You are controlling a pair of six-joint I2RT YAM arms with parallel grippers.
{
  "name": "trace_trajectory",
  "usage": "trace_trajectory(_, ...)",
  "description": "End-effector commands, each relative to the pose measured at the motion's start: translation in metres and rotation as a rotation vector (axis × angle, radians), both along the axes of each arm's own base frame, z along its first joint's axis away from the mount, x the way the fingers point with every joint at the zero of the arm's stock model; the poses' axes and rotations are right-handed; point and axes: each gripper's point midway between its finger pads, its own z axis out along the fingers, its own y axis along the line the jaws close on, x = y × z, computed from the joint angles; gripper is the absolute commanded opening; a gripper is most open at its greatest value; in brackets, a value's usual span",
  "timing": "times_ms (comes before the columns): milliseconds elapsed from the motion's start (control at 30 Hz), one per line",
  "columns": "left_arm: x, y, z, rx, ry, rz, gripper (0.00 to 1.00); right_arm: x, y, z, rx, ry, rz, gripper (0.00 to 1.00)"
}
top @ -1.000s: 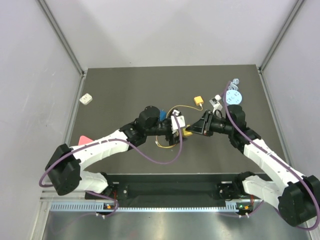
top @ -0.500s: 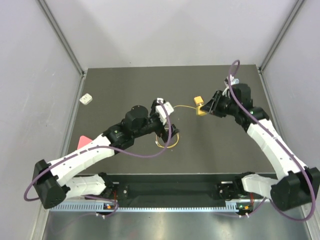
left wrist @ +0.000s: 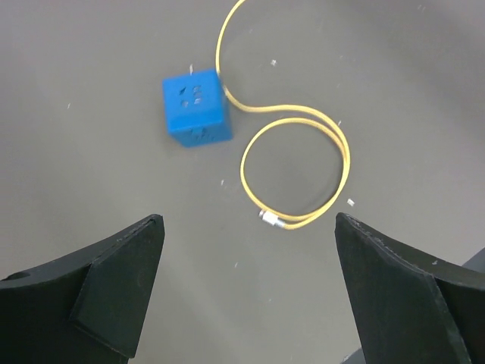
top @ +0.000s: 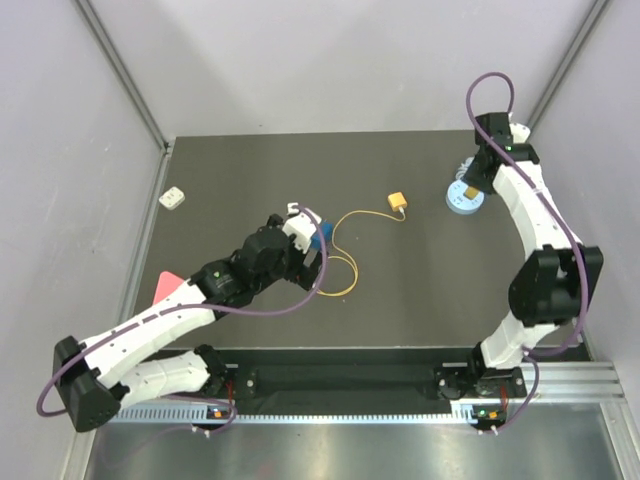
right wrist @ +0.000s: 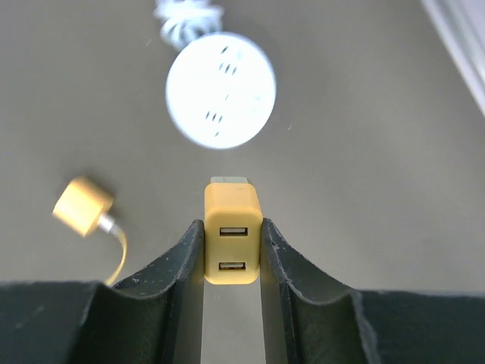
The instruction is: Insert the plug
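Note:
A small yellow block on the end of a thin yellow cable (top: pixel 345 262) lies on the table, apart from both grippers; it also shows in the right wrist view (right wrist: pixel 82 206). My right gripper (right wrist: pixel 233 227) is shut on the plug, a similar yellow block with two USB ports and no cable (right wrist: pixel 233 220). It holds the block above a white round socket (right wrist: pixel 220 89) at the back right (top: pixel 462 203). My left gripper (left wrist: pixel 246 227) is open and empty above the table, near a blue socket cube (left wrist: pixel 195 110) and the cable's loop (left wrist: pixel 303 152).
The cable's metal end (left wrist: pixel 270 220) lies loose on the table. A white cord tangle (right wrist: pixel 186 15) sits behind the round socket. A small white piece (top: pixel 173 198) and a pink piece (top: pixel 170 280) lie at the left. The table's right edge (right wrist: pixel 458 45) is close.
My right arm has swung from the table's middle to the back right, carrying the cableless yellow block over the white round socket. My left arm has drawn back toward the near left.

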Motion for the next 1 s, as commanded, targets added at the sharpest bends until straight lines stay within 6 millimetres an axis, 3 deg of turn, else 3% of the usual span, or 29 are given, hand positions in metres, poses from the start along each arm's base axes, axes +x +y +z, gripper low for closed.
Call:
trace_trajectory(0, -0.001, 0.011, 0.015, -0.057, -0.057, 0.046, 0.99, 0.018, -0.03, 0.004, -0.05, 0.02, -0.098, 0.0)
trace_trajectory(200, 0.0, 0.02, 0.021, -0.061, -0.086, 0.08, 0.99, 0.05, -0.034, -0.02, -0.025, 0.064, -0.121, 0.0)
trace_trajectory(233, 0.0, 0.02, 0.02, -0.062, -0.085, 0.078, 0.99, 0.051, -0.049, -0.024, -0.023, 0.073, -0.148, 0.0)
trace_trajectory(300, -0.002, 0.016, 0.018, -0.063, -0.076, 0.056, 0.99, 0.058, -0.051, -0.038, -0.011, 0.1, -0.14, 0.0)
trace_trajectory(367, -0.003, 0.013, 0.014, -0.055, -0.061, 0.044, 0.99, 0.058, -0.057, -0.051, -0.008, 0.124, -0.139, 0.0)
trace_trajectory(533, -0.001, 0.011, 0.012, -0.047, -0.053, 0.044, 0.99, 0.065, -0.066, -0.061, 0.011, 0.094, -0.13, 0.0)
trace_trajectory(967, 0.004, 0.015, 0.012, -0.029, -0.07, 0.071, 0.98, 0.074, -0.058, -0.087, 0.072, 0.108, -0.128, 0.0)
